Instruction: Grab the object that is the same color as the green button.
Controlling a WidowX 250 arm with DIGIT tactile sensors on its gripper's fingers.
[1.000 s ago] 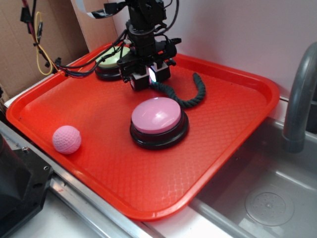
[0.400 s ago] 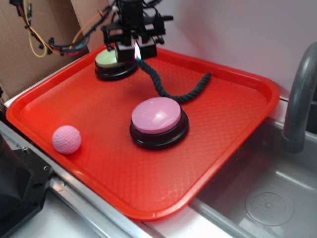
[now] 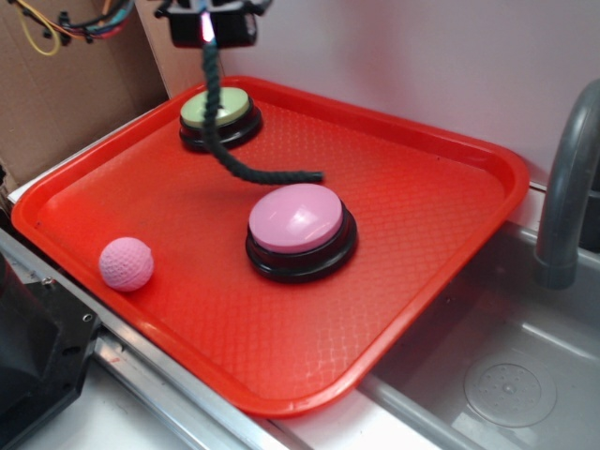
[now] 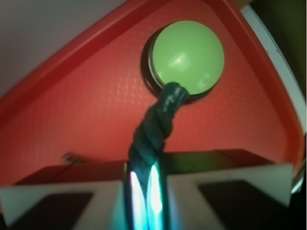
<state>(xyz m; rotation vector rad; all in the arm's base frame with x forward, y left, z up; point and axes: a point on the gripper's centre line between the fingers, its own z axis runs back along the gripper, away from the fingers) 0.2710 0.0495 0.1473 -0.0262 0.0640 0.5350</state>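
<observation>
Gripper (image 3: 208, 23): raised since earlier, clamped on green rope (image 3: 217, 141). Rope now dangling over green button (image 3: 219, 112), tail above tray (image 3: 450, 225), near pink button (image 3: 298, 220). Pink ball (image 3: 127, 263) near left rim, unmoved.

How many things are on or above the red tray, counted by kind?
Buttons: 2, the green button and the pink button
Balls: 1, the pink ball
Ropes: 1, the green rope, hanging from the gripper
Total: 4
</observation>
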